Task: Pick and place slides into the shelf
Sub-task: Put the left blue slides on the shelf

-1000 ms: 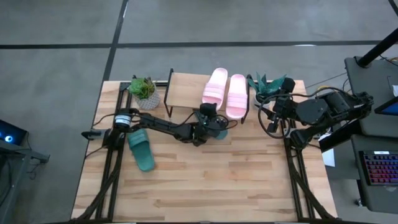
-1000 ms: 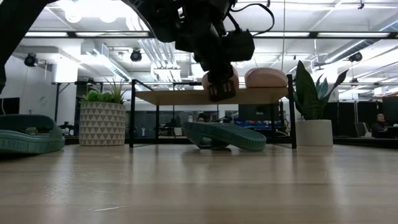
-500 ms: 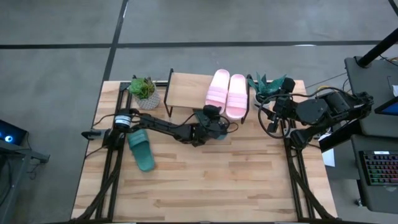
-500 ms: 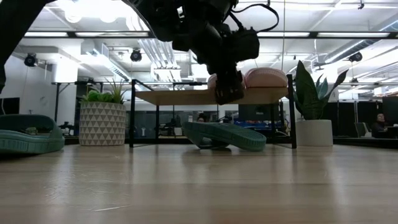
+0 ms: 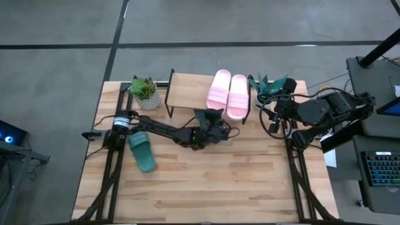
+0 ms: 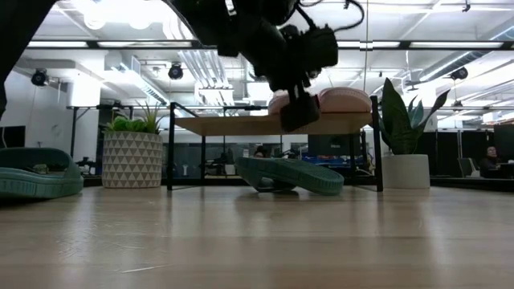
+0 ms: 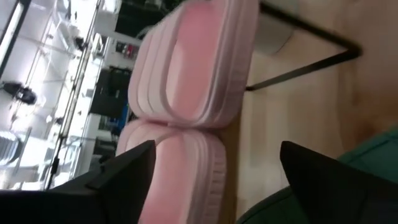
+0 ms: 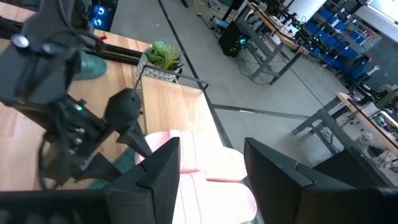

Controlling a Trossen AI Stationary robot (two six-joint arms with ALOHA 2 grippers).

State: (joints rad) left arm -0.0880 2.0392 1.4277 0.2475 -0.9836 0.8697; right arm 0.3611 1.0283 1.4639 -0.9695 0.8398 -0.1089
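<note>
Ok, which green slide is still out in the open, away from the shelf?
The green slide near the table's left edge, beside the left arm's base. The other green slide lies under the shelf, below the pink pair.

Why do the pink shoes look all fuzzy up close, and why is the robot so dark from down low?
Left wrist view: the pink slides sit very near the lens, so they blur. Low view: bright ceiling lights shine behind the left arm, leaving it a dark shape.

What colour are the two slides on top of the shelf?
Light pink slides, clearest in the high view.
</note>
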